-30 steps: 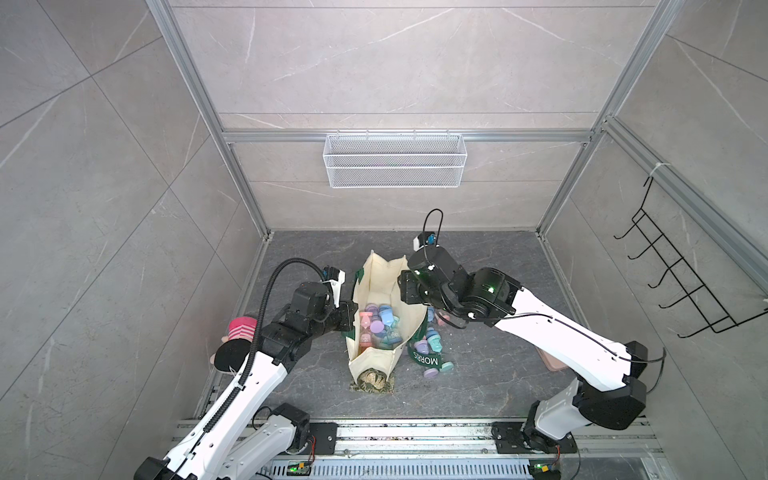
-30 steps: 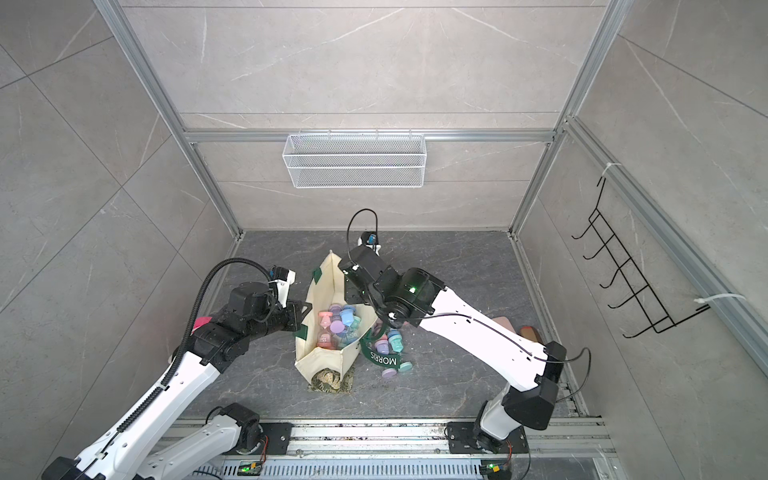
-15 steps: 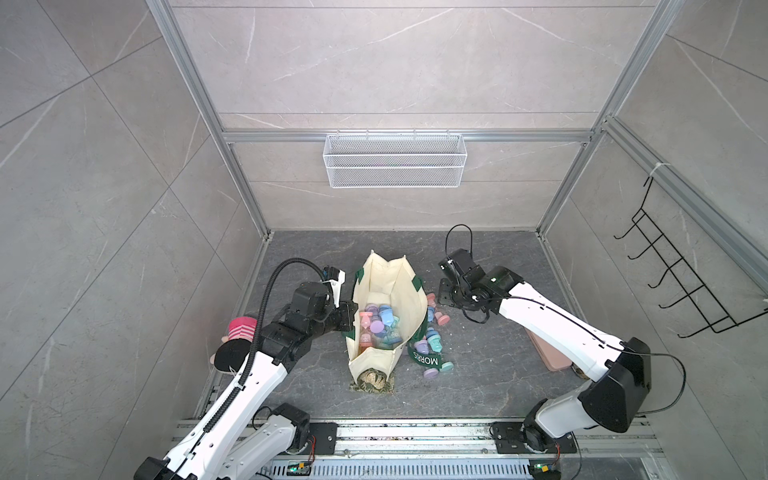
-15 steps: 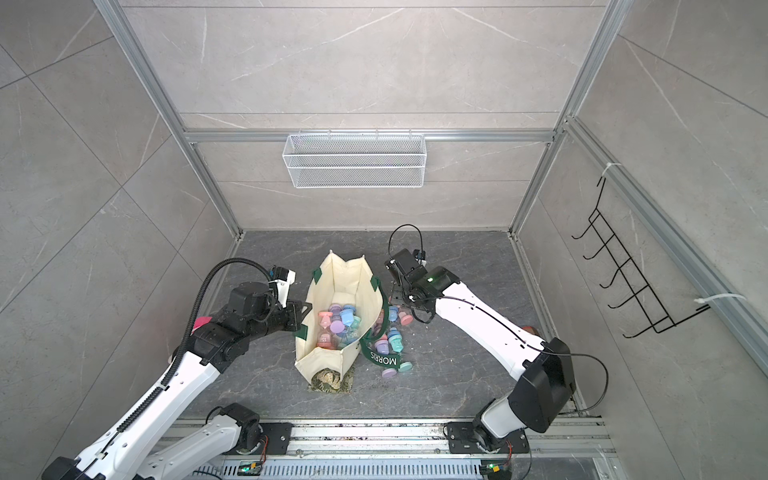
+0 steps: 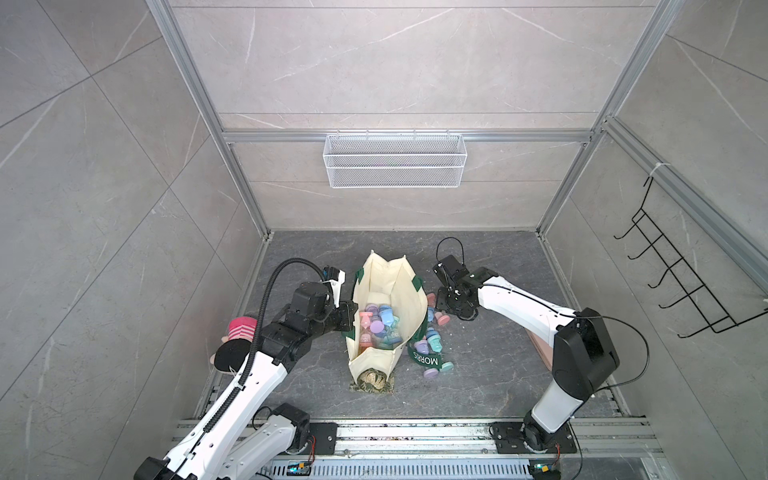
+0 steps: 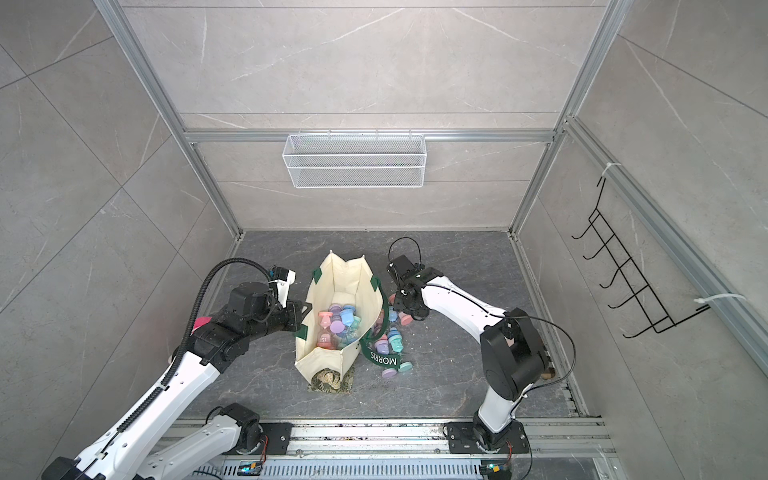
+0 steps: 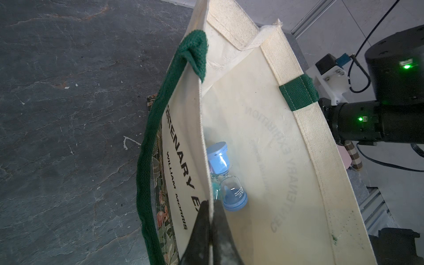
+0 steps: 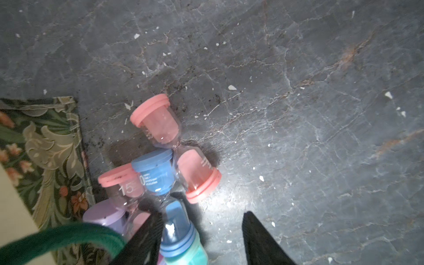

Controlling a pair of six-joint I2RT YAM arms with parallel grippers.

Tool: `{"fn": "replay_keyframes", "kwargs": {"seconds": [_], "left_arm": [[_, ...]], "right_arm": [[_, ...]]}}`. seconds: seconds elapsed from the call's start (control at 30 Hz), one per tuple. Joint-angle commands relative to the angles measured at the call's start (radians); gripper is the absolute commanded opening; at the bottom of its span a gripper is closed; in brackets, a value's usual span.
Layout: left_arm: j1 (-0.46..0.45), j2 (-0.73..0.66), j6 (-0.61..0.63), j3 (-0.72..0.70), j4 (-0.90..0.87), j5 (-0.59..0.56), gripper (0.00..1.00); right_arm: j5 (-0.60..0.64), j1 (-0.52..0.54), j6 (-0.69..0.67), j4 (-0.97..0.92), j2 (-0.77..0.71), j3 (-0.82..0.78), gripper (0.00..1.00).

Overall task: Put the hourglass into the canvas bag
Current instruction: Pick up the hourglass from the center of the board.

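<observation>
A robot lab booth: grey stone-look wall panels [image 5: 374, 62], shiny metal frame bars [image 5: 399, 136], two white robot arms [image 5: 257, 374] on a metal floor rail [image 5: 415, 436].

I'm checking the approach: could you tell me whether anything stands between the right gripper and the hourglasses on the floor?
Nothing visible does. The right gripper hangs open over them, a blue hourglass beside one finger; the green handle sits off to one side.
</observation>
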Motion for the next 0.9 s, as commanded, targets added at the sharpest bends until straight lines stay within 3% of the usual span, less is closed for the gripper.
{"fn": "replay_keyframes", "kwargs": {"seconds": [0.0,0.67,0.87], "left_arm": [[-0.005,-0.02,0.013,0.004,0.028,0.02,0.0],[-0.005,-0.021,0.014,0.003,0.028,0.023,0.0],[-0.005,-0.017,0.013,0.004,0.028,0.023,0.0]], "right_arm": [[-0.019,-0.008,-0.02,0.015,0.049,-0.012,0.59],[-0.011,-0.027,-0.083,-0.022,0.225,0.091,0.6],[0.012,-0.031,-0.125,-0.04,0.221,0.118,0.75]]}}
